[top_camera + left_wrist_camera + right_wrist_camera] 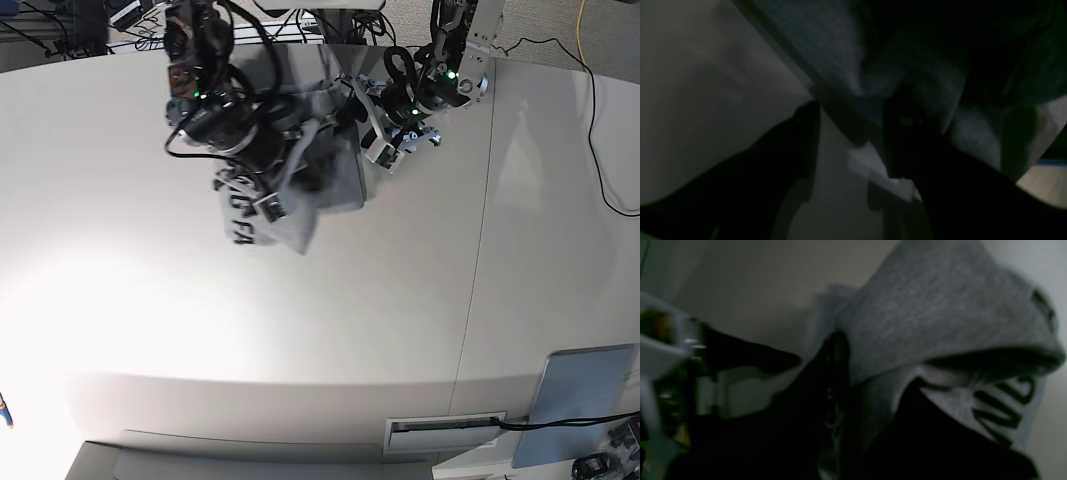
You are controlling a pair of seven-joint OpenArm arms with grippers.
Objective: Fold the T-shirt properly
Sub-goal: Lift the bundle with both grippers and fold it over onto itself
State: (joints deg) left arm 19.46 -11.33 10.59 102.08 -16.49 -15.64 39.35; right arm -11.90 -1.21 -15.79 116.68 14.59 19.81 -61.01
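We see the T-shirt point(300, 190) bunched at the bench's point(300, 330) twelve o'clock edge, heather-grey, its black capital lettering showing on the drooping flap toward seven o'clock. Our right pincer point(836, 350) is pinching a thick fold of the T-shirt, lifting it. Our left pincer point(853, 120) stands spread just beside the cloth's three o'clock edge.

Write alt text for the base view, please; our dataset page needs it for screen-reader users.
Two robot arms work at the far end of a white table: the right gripper holds up a bunched grey T-shirt with black lettering, while the left gripper stands open at its other edge. A pale blue panel lies at the near corner.
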